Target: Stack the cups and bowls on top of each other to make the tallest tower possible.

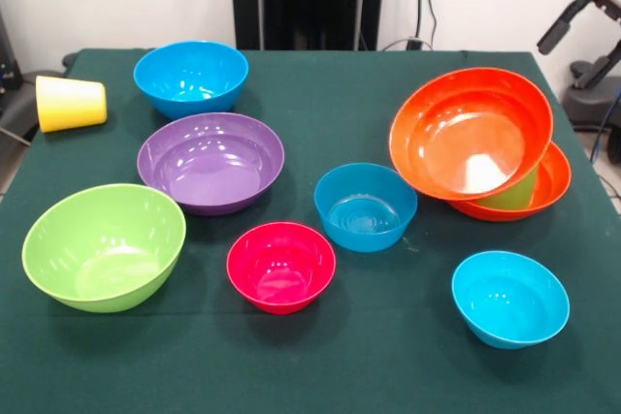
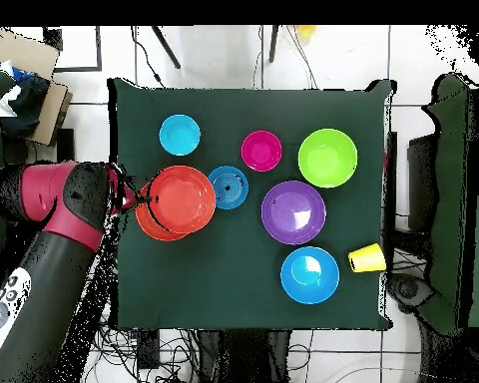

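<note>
On the green table [image 1: 320, 356] in the front view, one orange bowl [image 1: 471, 133] is being propped tilted on a green cup [image 1: 512, 191] inside a second orange bowl [image 1: 543, 191]. Purple [image 1: 211, 162], lime [image 1: 104, 246], pink [image 1: 281, 267], three blue bowls and a toppled yellow cup [image 1: 70, 103] are lying apart. From overhead, the arm [image 2: 54, 214] is being kept beside the tower [image 2: 176, 202]; its gripper is apart.
</note>
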You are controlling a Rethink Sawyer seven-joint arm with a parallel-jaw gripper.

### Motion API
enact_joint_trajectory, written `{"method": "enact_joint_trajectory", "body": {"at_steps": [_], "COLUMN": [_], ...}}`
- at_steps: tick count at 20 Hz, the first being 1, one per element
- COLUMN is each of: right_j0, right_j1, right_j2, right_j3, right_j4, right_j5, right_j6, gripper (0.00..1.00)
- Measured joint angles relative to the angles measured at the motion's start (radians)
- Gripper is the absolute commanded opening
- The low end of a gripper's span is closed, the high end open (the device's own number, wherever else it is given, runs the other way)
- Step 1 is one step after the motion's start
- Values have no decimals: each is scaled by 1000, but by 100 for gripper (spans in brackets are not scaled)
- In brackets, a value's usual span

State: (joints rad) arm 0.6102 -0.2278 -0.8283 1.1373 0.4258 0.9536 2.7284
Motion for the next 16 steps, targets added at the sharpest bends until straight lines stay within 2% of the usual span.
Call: {"method": "enact_joint_trajectory", "body": {"at_steps": [16], "right_j0": [0], "right_j1": [-12], "right_j2": [0], "right_j3": [16], "right_j4": [-2], "right_j5": [0], "right_j6": [0], "gripper": [100]}}
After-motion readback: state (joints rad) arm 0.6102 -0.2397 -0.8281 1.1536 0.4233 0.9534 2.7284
